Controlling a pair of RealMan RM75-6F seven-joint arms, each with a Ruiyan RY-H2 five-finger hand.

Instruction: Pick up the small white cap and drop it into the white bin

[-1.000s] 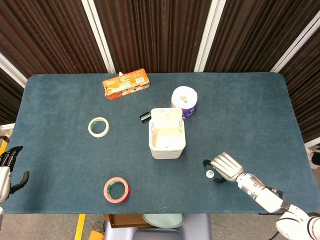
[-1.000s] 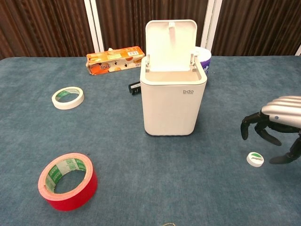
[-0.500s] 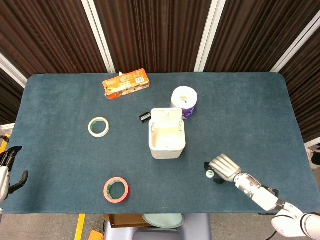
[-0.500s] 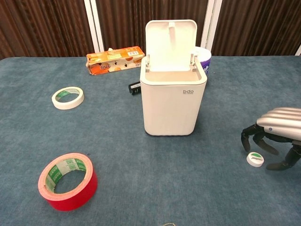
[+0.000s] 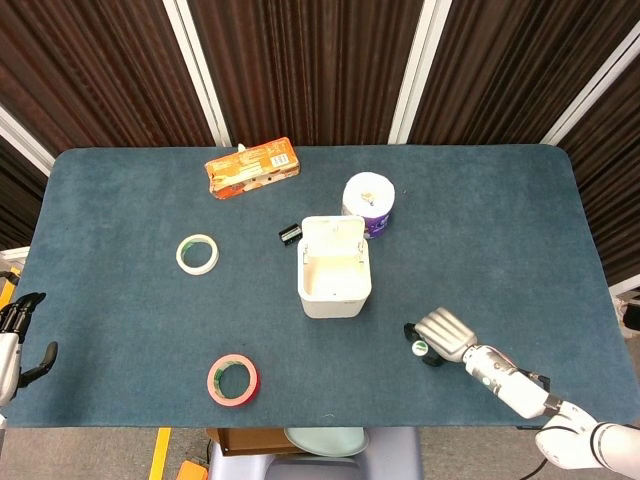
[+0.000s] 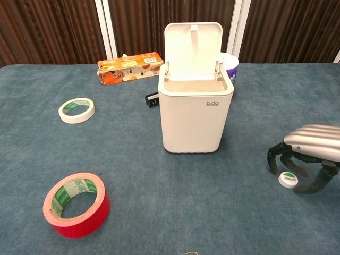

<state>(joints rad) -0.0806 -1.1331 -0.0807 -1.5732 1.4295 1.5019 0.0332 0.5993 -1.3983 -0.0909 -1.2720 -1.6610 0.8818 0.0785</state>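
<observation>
Right hand [image 6: 311, 156] arched, fingers spread, gripping nothing; small white cap [image 6: 288, 180] directly beneath the fingertips, left hand [image 5: 15, 340] well apart.

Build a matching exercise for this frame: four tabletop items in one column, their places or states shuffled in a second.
Items:
1. white bin
2. small white cap
3. red tape roll
4. orange box

States:
A. at the table's far edge
B. lid up
C. under the right hand, on the cloth
D. near left of the bin

Pairs: 1-B, 2-C, 3-D, 4-A
</observation>
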